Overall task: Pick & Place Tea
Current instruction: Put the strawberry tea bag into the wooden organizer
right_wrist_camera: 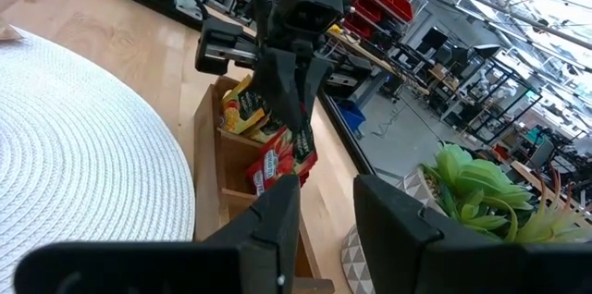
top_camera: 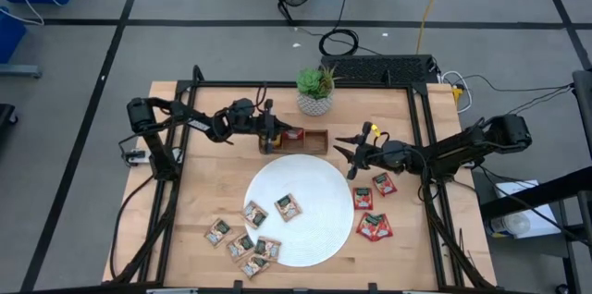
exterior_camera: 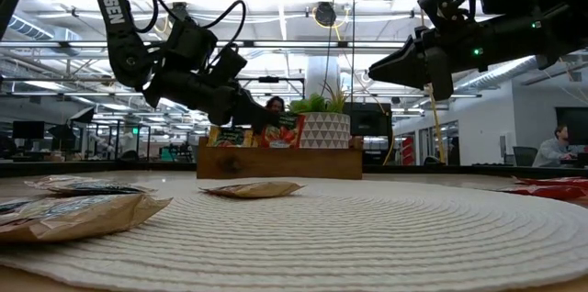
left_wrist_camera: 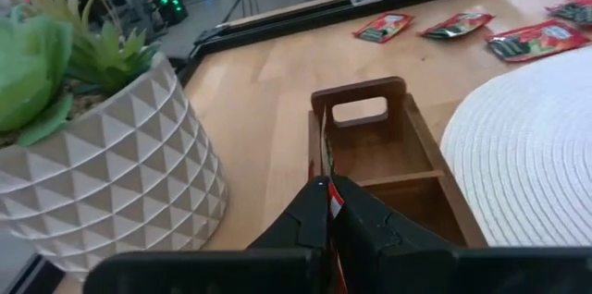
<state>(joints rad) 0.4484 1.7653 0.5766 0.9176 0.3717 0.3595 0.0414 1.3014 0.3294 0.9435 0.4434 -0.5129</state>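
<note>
- Partly done, by my reading: the brown wooden three-compartment tray (top_camera: 298, 140) already holds several sachets, yellow ones in one compartment and red ones in the middle, while the end compartment nearest the right arm looks bare.
- The left gripper (right_wrist_camera: 298, 114) hangs over the middle compartment, fingers nearly closed on a red flat tea sachet (right_wrist_camera: 302, 142) that it is lowering in.
- Still to go: tan square sachets (top_camera: 242, 238) on and beside the large white round woven mat (top_camera: 324, 229), and red sachets (top_camera: 374, 226) on the bare wood.
- The right gripper (top_camera: 354, 157) hovers just beside the tray's end, jaws partly apart, holding nothing.
- A green succulent in a white faceted pot (top_camera: 315, 90) stands close behind the tray, crowding the left arm's approach.
</note>
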